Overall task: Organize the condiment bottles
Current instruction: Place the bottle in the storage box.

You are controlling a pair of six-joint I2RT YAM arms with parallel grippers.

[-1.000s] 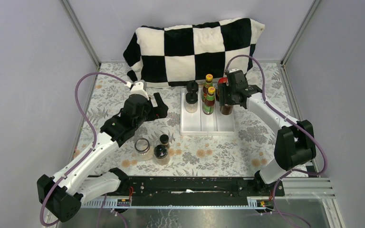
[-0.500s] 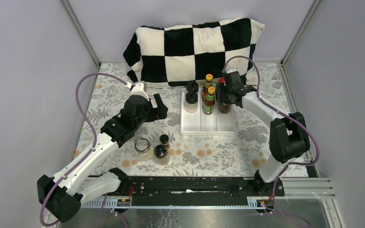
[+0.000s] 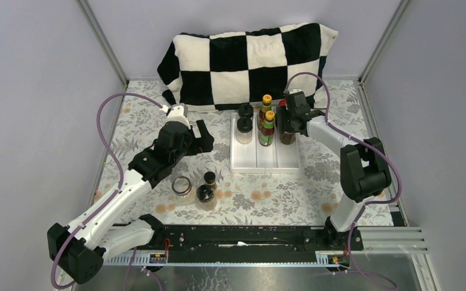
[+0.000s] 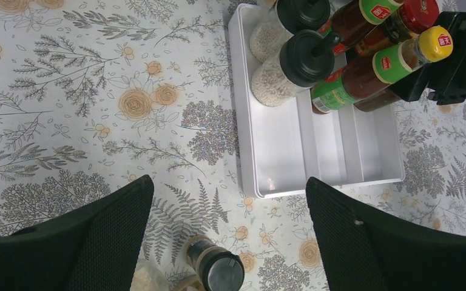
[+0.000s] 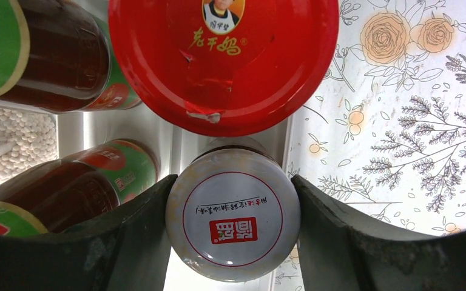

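Note:
My right gripper is shut on a white-lidded brown jar, held upright in the right lane of the white tray, just in front of the red-lidded jar. Two yellow-capped sauce bottles fill the middle lane, and two black-capped spice jars stand in the left lane. My left gripper hangs open over the table, left of the tray, holding nothing. Below it on the table stand a small black-capped jar, a larger black-capped jar and a squat clear glass jar.
A black-and-white checked pillow lies along the back wall behind the tray. Grey walls with metal posts close in the flowered tablecloth on both sides. The tray's near half holds nothing.
The right arm has folded inward and carried its jar slightly back and left toward the red-lidded jar. The left arm has stayed put.

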